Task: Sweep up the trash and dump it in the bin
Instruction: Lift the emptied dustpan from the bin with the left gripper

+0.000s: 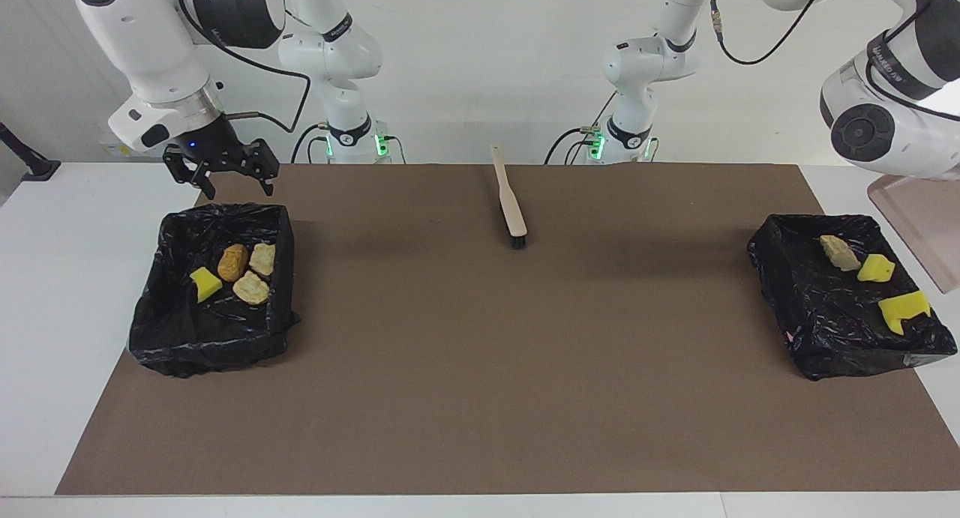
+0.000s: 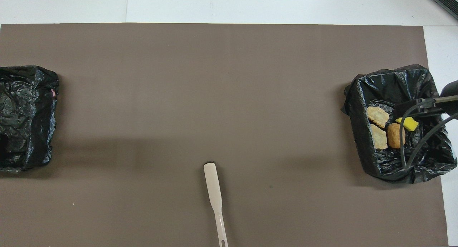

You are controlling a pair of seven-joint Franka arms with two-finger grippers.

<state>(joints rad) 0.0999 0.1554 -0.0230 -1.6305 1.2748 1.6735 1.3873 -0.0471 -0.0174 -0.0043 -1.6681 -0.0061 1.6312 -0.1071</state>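
Note:
The trash lies in two black-lined bins. The bin (image 1: 150, 330) at the right arm's end holds three golden-brown rolls (image 1: 232, 261) and a yellow sponge piece (image 1: 205, 283); they also show in the overhead view (image 2: 377, 116). The bin (image 1: 795, 308) at the left arm's end holds a pale roll (image 1: 838, 252), a yellow sponge piece (image 1: 875, 267) and a jagged yellow piece (image 1: 904, 309). My right gripper (image 1: 221, 173) is open and empty, up over the middle of its bin. My left gripper is out of view.
The beige hand brush (image 1: 514, 203) lies on the brown mat midway between the bins, close to the robots, handle toward them; it also shows in the overhead view (image 2: 214, 193). The beige dustpan (image 1: 911, 226) hangs tilted beside the left arm's bin at the view's edge.

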